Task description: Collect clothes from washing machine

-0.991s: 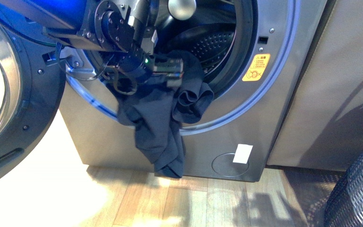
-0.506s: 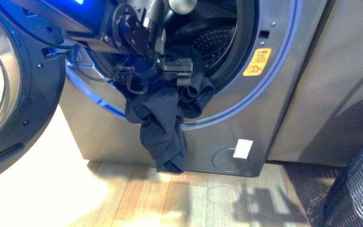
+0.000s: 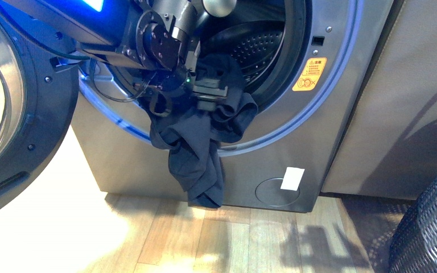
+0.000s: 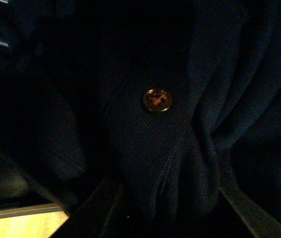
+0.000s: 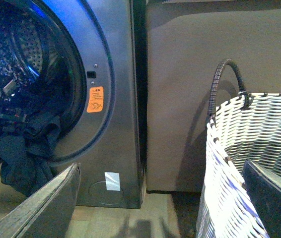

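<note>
Left wrist view, dim, tips cut off — left claw [image 3: 210, 94] clamps clothes [image 3: 196, 153]; right claw [image 5: 161, 168] gapes empty.

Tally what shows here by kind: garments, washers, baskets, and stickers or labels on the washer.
Dark navy garment: 1
Washing machine: 1
Woven basket: 1
Orange sticker: 1
White label: 1
Total: 5
</note>
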Action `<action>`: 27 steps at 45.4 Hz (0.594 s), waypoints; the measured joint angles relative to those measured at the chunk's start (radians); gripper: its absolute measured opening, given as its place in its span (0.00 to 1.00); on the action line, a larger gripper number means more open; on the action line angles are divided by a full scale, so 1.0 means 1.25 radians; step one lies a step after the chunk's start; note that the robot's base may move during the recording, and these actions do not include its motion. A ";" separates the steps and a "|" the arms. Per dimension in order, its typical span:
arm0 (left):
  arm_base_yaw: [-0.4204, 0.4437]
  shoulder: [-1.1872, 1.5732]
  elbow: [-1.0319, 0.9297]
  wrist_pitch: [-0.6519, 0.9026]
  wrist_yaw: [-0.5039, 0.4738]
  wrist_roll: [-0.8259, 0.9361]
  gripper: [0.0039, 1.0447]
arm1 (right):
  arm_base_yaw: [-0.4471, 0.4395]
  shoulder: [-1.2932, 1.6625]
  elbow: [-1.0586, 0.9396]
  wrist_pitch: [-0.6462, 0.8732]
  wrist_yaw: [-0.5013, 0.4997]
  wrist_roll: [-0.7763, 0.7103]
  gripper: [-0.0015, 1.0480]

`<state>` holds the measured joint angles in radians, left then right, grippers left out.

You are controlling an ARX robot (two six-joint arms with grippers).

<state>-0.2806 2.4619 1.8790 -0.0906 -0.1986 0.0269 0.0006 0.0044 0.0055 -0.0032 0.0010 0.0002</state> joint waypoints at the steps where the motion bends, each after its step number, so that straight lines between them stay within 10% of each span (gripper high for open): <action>1: 0.001 -0.001 -0.003 0.004 0.006 0.001 0.30 | 0.000 0.000 0.000 0.000 0.000 0.000 0.93; 10: 0.003 -0.024 -0.038 0.037 0.030 0.010 0.14 | 0.000 0.000 0.000 0.000 0.000 0.000 0.93; 27: -0.006 -0.128 -0.239 0.209 0.057 0.100 0.12 | 0.000 0.000 0.000 0.000 0.000 0.000 0.93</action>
<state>-0.2886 2.3016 1.5799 0.1703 -0.1276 0.1524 0.0002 0.0044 0.0055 -0.0032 0.0010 -0.0002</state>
